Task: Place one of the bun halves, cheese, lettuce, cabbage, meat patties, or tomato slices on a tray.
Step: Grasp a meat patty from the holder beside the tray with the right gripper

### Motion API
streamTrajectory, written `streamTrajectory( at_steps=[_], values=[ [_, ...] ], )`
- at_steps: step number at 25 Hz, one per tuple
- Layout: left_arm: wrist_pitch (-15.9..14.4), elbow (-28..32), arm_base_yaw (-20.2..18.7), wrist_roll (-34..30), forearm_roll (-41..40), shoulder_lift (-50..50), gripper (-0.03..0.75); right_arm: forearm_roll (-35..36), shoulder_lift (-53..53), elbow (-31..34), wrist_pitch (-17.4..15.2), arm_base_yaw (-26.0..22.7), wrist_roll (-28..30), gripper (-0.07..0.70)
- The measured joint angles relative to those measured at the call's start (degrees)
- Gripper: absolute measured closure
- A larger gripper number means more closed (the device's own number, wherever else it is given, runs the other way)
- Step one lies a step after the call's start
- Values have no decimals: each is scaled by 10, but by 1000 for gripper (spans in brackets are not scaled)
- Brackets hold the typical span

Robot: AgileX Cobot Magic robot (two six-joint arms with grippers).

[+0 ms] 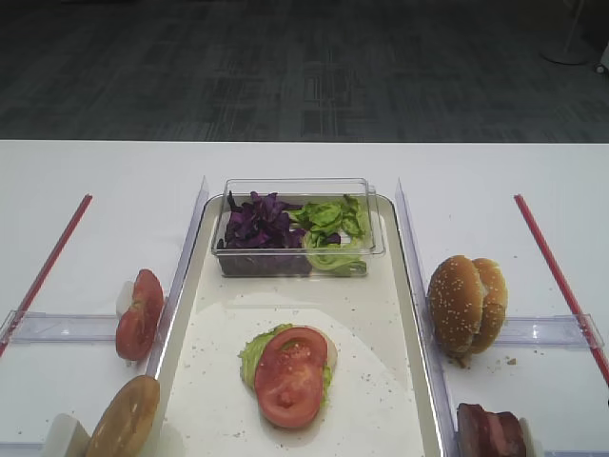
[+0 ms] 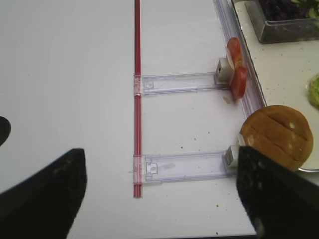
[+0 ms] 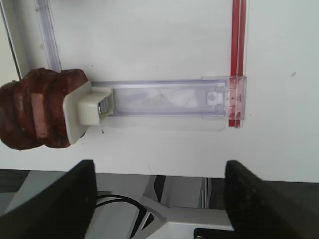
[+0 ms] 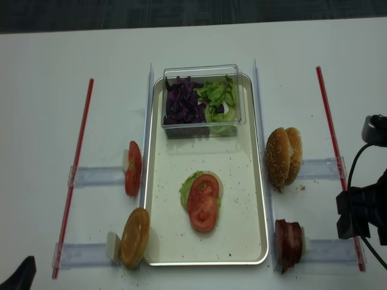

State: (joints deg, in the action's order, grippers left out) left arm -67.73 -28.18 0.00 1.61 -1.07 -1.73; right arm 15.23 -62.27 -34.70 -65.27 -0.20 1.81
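- Two claws show in their own wrist views and at the edges of the realsense view; the right claw [image 3: 158, 199] stands wide open with nothing between its dark fingers [image 3: 55, 204].
- Just ahead of it, towards its left finger, the meat patties [image 3: 37, 109] stand on edge in a stack against a cream block at the end of a clear rail [image 3: 164, 99].
- Beyond that rail's far end, ahead of the right finger, runs a red strip [image 3: 237, 59].
- The left claw [image 2: 159, 199] is likewise spread wide and empty.
- Right beside its right finger sits a bun half [image 2: 277, 135], upright against a rail block.
- Farther ahead on that side stand tomato slices [image 2: 236, 74] on edge.
- The tray [image 1: 381, 381] lies between the two claws, carrying a tomato slice [image 1: 290, 373] on top of lettuce [image 1: 255, 348].
- At the tray's far end a clear box [image 1: 295, 228] holds cabbage [image 1: 257, 224] and more green leaves [image 1: 333, 224].
- Seeded bun halves [image 1: 466, 303] stand right of the tray.
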Motion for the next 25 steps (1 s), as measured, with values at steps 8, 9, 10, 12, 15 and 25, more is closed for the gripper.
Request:
streamTrajectory(
  at_steps=[8,9,10,12,15,25],
  values=[
    [0,0,0,0,0,0,151,2,0,0,0,0,4,79],
    [0,0,0,0,0,0,151,4,0,0,0,0,4,79],
    [0,0,0,0,0,0,151,6,0,0,0,0,6,79],
    [0,0,0,0,0,0,151,14,0,0,0,0,12,79],
    [0,0,0,0,0,0,151,27,0,0,0,0,22,79],
    [0,0,0,0,0,0,151,32,0,-26,-5,0,52,79]
  ],
)
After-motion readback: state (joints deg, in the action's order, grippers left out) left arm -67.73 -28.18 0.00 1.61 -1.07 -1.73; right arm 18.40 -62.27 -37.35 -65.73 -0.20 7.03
